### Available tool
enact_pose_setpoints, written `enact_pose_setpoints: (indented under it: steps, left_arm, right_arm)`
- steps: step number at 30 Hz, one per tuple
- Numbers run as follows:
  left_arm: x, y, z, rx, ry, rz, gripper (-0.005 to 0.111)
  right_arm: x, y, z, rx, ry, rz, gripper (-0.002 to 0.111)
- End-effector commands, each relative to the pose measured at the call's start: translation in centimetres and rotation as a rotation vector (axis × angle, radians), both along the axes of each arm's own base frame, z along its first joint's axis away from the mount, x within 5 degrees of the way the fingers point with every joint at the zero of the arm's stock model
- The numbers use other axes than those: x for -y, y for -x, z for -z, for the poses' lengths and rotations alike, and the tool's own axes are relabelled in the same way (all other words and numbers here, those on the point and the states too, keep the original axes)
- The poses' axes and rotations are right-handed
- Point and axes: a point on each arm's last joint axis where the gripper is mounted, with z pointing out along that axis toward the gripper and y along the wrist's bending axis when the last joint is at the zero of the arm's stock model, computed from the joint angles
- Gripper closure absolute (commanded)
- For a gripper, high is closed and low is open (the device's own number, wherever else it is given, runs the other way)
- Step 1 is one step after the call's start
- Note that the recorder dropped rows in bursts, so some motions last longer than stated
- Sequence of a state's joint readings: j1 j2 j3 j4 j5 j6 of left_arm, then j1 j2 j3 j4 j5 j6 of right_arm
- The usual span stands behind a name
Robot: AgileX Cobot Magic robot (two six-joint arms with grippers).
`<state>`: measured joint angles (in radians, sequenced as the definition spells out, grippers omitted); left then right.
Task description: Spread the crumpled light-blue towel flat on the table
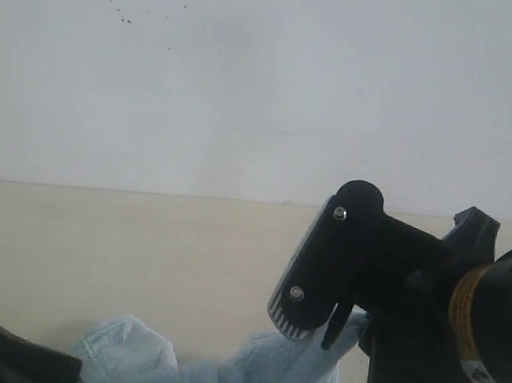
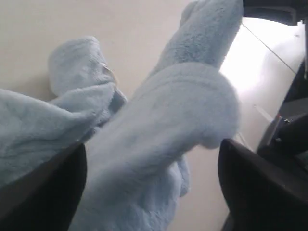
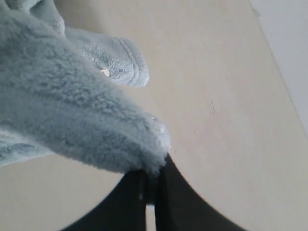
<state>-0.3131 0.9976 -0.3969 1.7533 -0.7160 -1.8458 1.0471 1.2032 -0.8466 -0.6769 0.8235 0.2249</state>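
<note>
On the desk point(image 1: 98, 249), the towel point(image 1: 258, 371) is bunched, one fold pinched between the pressed-together fingers of the right end effector point(image 3: 151, 179). The left end effector point(image 2: 151, 192) is spread wide astride the towel's raised ridge, which is drawn lengthwise towards the right one.

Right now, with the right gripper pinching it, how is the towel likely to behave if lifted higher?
Probably floppy: the towel sags from the right gripper in soft folds. Its fluffy pile likely grips rather than slips. It looks bulky, so the hanging part may drag across the table.
</note>
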Motion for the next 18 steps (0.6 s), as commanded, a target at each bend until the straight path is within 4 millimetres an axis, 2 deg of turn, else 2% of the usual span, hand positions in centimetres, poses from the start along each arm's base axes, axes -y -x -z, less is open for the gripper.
enact_pose_setpoints:
  steps: [1,5,12,14,18]
  left_arm:
    - [0.5,1.3,-0.1,-0.084,0.073,0.102,0.035]
    - [0.8,2.0,-0.3,-0.122,0.11,0.171,0.035]
    - [-0.2,-0.3,0.5,0.021,-0.033,-0.028,0.039]
    - [-0.3,-1.1,1.5,-0.02,-0.068,-0.062,0.039]
    - [0.3,-1.6,3.3,-0.114,-0.087,-0.003,0.039]
  right_arm:
    - [0.5,0.1,0.0,-0.02,0.047,0.011,0.108]
    - [0.7,0.5,0.3,-0.064,0.094,-0.02,0.108]
    - [0.5,0.8,0.5,-0.097,0.076,-0.034,0.108]
    - [0.1,0.8,0.4,-0.091,0.037,-0.055,0.108]
    - [-0.2,0.8,0.3,-0.092,0.006,-0.067,0.108]
